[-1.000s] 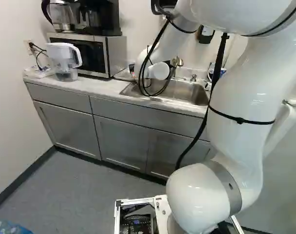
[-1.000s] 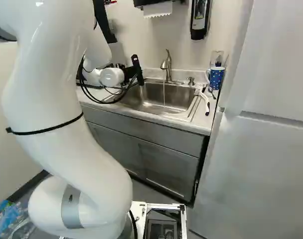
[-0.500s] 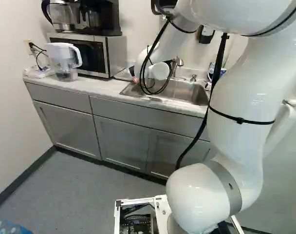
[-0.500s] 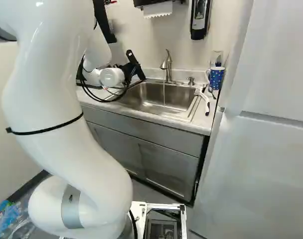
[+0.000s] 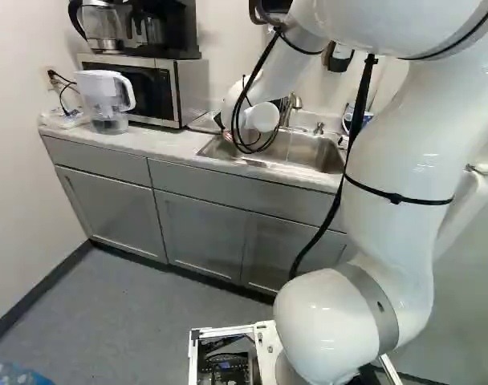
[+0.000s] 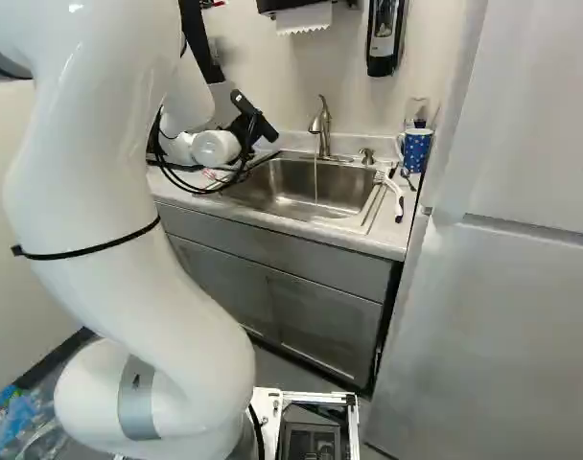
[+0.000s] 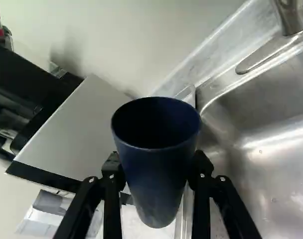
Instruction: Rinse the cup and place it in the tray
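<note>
Cup (image 7: 156, 184) sits pinched from two sides in your gripper (image 7: 155, 167), by the microwave-side edge of the sink (image 6: 282, 182). In the right base view, you've kept both clear of the water stream (image 6: 316, 182) under the tap (image 6: 323, 125) this past second; rinsing looks finished, placing likely next. You can't tell whether water remains in its dark interior, nor make out the tray for certain.
</note>
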